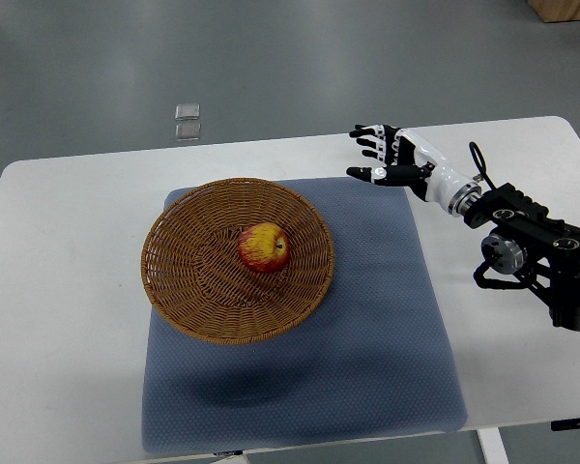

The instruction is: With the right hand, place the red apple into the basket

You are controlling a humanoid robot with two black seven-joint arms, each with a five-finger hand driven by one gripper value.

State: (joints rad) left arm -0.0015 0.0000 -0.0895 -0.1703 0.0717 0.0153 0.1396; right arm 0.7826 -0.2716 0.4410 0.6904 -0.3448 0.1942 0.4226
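My right hand hovers, fingers spread and empty; the apple (firm, smooth, slippery, best cupped around its sides) sits well beyond the fingertips in the basket.

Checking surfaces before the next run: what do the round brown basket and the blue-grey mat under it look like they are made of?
The round brown basket looks like woven wicker or rattan, matte, with visible interlaced strands and a ribbed rim. The blue-grey mat looks like soft rubber or foam with a fine dotted texture and no shine; the exact material is unclear. The red apple lies inside the basket, and the right hand is open and apart from it.
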